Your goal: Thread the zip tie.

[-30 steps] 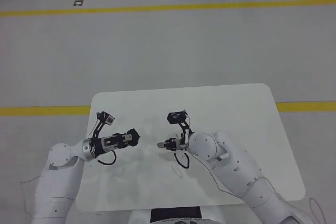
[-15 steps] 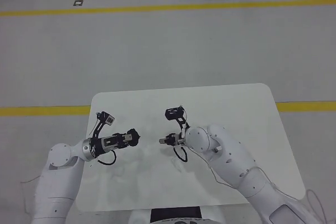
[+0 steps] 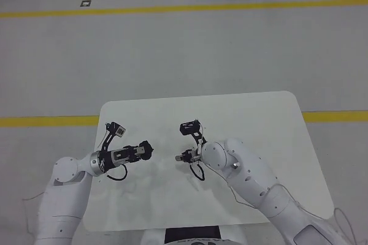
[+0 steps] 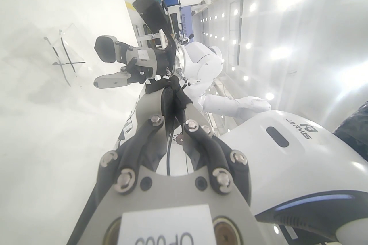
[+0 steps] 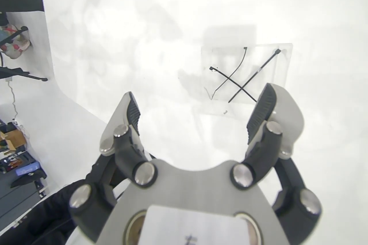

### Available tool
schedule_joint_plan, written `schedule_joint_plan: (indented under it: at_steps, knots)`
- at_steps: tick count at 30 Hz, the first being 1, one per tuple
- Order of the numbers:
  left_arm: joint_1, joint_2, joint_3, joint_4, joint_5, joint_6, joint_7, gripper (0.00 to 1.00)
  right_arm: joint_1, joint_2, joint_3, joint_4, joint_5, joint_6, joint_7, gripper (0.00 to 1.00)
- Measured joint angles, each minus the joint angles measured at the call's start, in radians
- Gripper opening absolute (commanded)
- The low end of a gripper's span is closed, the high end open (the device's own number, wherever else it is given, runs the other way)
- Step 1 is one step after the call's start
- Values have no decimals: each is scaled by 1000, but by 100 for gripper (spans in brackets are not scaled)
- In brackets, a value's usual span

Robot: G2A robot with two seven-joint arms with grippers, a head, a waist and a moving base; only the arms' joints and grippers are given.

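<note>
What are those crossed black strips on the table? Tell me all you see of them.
Three thin black zip ties, plastic by the look, each with a small head at one end. Two lie straight, crossing in an X; the third is curved and crosses one of them. All are unlooped. They rest flat on a clear sheet on the table. Nothing else touches them.

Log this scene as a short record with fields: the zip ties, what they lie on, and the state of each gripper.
zip ties: three, black, lying crossed over one another, none in a gripper
support: clear sheet flat on the white table
right gripper: open, empty, above the table and pointed toward the zip ties
left gripper: shut, raised over the table, facing the right gripper
</note>
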Motion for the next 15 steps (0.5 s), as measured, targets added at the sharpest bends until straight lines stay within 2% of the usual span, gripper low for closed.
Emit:
schedule_joint_plan:
  at_steps: [1,2,4,6,7,15]
  knots:
    - [0,0,0,0,0,0,0,0,-1,-3,2,2,-13,0,13,100]
    - [0,0,0,0,0,0,0,0,-2,-6,4,4,-28,0,25,95]
    - [0,0,0,0,0,0,0,0,-7,-16,12,7,-56,0,45,71]
    - [0,0,0,0,0,0,0,0,-13,-27,23,13,-75,0,53,54]
    - [0,0,0,0,0,0,0,0,-15,-32,27,17,-83,0,55,49]
    - [0,0,0,0,0,0,0,0,-29,-79,55,57,-168,0,60,42]
